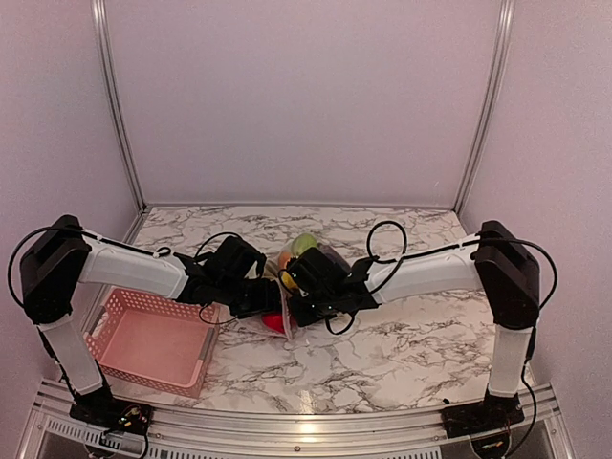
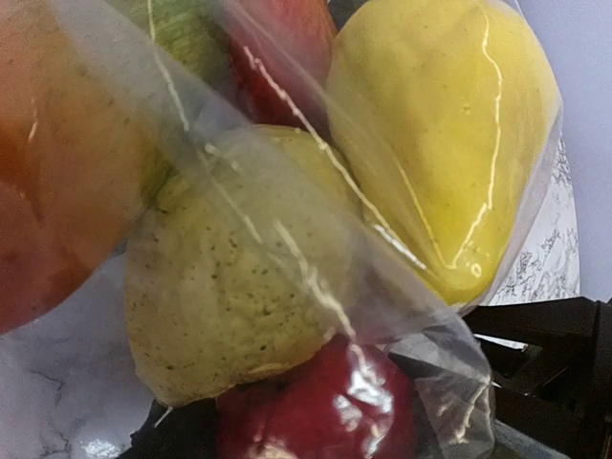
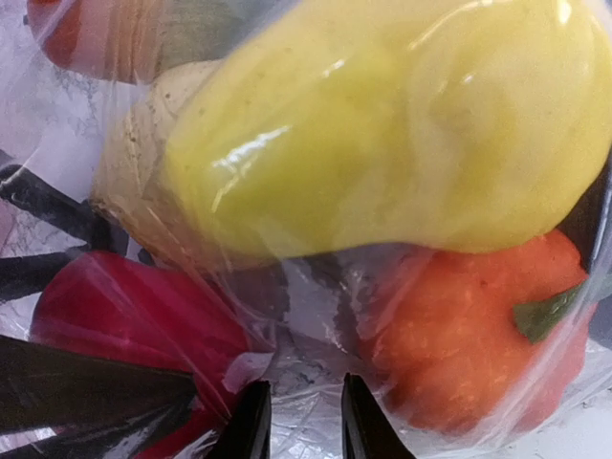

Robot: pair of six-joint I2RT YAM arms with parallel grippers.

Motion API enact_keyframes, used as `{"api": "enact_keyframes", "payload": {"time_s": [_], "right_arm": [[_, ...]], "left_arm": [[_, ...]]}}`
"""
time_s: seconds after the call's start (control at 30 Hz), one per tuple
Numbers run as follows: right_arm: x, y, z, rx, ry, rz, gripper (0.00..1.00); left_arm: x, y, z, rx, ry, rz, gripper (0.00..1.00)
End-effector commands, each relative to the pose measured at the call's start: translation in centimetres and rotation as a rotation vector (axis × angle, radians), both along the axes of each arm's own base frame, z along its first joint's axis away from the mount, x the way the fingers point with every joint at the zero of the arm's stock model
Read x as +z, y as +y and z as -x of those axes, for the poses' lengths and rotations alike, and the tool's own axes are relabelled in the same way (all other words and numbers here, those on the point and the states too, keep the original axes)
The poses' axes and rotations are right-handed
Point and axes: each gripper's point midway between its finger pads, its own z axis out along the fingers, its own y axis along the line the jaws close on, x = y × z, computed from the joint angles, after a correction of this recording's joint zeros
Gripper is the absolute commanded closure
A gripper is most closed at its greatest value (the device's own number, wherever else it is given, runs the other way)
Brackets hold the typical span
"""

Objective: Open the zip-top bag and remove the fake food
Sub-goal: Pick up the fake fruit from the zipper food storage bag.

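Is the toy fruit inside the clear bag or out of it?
Inside. The wrist views show the yellow pear, orange pumpkin and red piece behind the zip-top bag's creased film. Zip open or shut: cannot tell.

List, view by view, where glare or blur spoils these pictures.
Top external: evenly lit and sharp, with one bright reflection on the front rail. Left wrist: white glare streaks across the zip-top bag, the fake food slightly soft. Right wrist: yellow fruit blurred and glossy; the right pincer is crisper.
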Motion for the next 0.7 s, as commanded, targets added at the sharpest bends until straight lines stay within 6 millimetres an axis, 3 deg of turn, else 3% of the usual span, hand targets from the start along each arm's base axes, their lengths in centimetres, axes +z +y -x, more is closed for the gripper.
{"api": "enact_keyframes", "payload": {"time_s": [0.0, 0.17, 0.43, 0.67], "right_arm": [[0.6, 2.2, 0.8, 0.055, 0.022, -0.043, 0.74], [0.8, 2.1, 0.5, 0.049, 0.020, -0.046, 0.72], [1.5, 0.8, -0.2, 0.011, 0.008, -0.059, 0.71], [2.4, -1.7, -1.4, -0.049, -0.003, -0.068, 0.71]], "left_arm": [[-1.3, 0.0, 0.2, -0.015, 0.009, -0.048, 0.34], [-0.9, 0.0, 0.2, -0.018, -0.002, -0.044, 0.47], [-0.1, 0.1, 0.1, -0.019, -0.020, -0.034, 0.59], [1.3, 0.1, -0.1, -0.018, -0.053, -0.018, 0.63]]}}
